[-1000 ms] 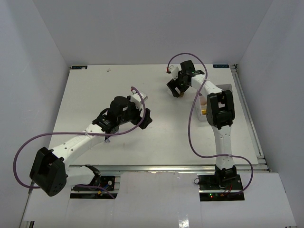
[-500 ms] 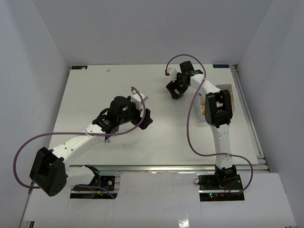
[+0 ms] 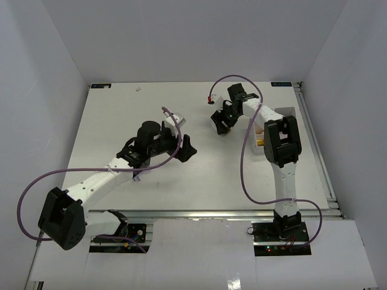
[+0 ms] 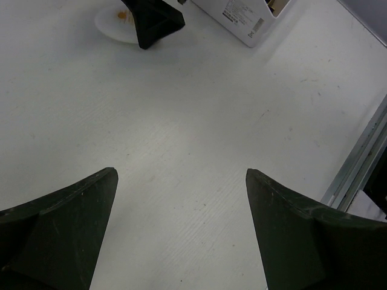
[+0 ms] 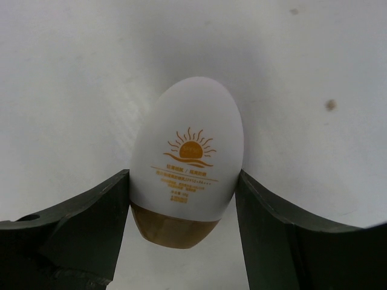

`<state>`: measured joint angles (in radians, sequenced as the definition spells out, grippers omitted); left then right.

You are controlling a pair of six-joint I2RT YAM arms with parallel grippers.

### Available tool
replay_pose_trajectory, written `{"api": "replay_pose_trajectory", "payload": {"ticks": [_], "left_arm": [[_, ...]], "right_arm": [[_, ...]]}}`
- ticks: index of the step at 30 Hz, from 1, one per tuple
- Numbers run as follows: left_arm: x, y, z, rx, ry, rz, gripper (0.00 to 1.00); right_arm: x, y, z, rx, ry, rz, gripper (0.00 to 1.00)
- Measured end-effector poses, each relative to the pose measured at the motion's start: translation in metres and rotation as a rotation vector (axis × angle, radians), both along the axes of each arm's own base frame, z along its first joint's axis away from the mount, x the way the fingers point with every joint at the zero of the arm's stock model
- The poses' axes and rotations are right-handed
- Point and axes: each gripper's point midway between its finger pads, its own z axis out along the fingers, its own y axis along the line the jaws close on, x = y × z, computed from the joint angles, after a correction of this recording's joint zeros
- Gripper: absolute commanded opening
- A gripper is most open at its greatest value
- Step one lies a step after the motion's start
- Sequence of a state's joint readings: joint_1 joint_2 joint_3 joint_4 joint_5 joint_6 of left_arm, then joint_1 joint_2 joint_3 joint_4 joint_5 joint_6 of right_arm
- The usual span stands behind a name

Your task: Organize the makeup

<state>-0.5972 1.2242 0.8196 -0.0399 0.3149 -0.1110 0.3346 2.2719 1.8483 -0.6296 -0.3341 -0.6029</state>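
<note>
Pale grey walls (image 3: 181, 36) enclose the white tabletop (image 3: 121, 115). Beside my right arm, a white plastic tray (image 4: 239, 21) holds something golden (image 3: 260, 143) that I can't identify. My left gripper (image 4: 180, 175) gapes wide and empty. My right gripper (image 5: 181, 175) brackets the sun-printed white oval compact (image 5: 187, 139) held just above the table.

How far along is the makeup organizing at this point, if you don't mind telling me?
Done: at least one gold-toned item seems to lie in the white tray, mostly hidden by the right arm. In hand: the right gripper stands against both sides of the white oval compact, which is held just above the table. To do: carrying it to the tray; the left gripper hangs open, idle.
</note>
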Motion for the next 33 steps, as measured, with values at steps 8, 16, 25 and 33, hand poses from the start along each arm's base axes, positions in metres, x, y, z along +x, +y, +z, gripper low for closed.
{"api": "replay_pose_trajectory", "payload": {"ticks": [8,16,25,33], "left_arm": [[0.007,-0.008,-0.007,-0.167,0.142,0.028,0.98],[-0.009,-0.032,0.021,-0.46,0.314,-0.005,0.98],[-0.04,-0.083,0.056,-0.597,0.388,-0.177,0.9],[-0.05,-0.106,0.034,-0.578,0.488,-0.197,0.81]], "right_arm": [[-0.087,0.021,0.079,0.155,-0.026,0.114,0.19],[-0.17,0.012,0.162,0.334,-0.209,0.238,0.19],[-0.229,-0.004,0.153,0.37,-0.252,0.294,0.17],[-0.231,0.001,0.182,0.405,-0.372,0.319,0.16]]}}
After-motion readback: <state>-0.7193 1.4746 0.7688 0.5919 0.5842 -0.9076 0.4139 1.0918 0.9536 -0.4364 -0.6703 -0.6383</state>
